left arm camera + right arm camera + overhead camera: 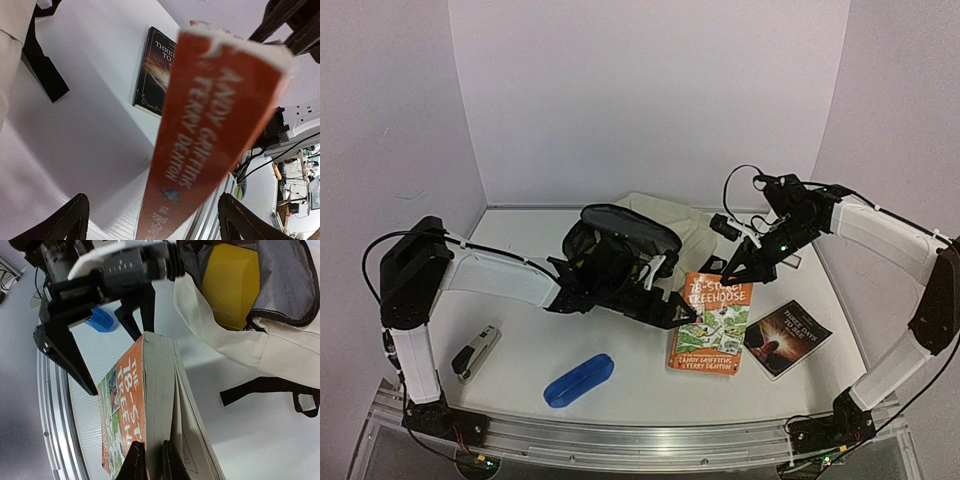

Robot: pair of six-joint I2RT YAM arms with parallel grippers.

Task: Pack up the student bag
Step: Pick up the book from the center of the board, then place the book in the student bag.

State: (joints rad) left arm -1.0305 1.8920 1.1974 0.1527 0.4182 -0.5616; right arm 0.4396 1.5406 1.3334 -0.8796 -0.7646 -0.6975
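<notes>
Now the orange paperback book [715, 320] is pinched by only some pages in the right gripper [154, 456], the left gripper [152, 202] spread astride its spine, so it could be fanned open and dropped short of the open cream fabric student bag [685, 232] just behind.

Brightly, evenly lit, probably from overhead. Soft shadows on table [630, 345]. Blurred on close-up book [215, 130], left wrist view; mildly warped at edges.

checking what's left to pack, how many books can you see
2 sure: orange Treehouse book, centre-right, in the right gripper; dark book right of it. A yellow item inside the student bag may be a third.
</notes>
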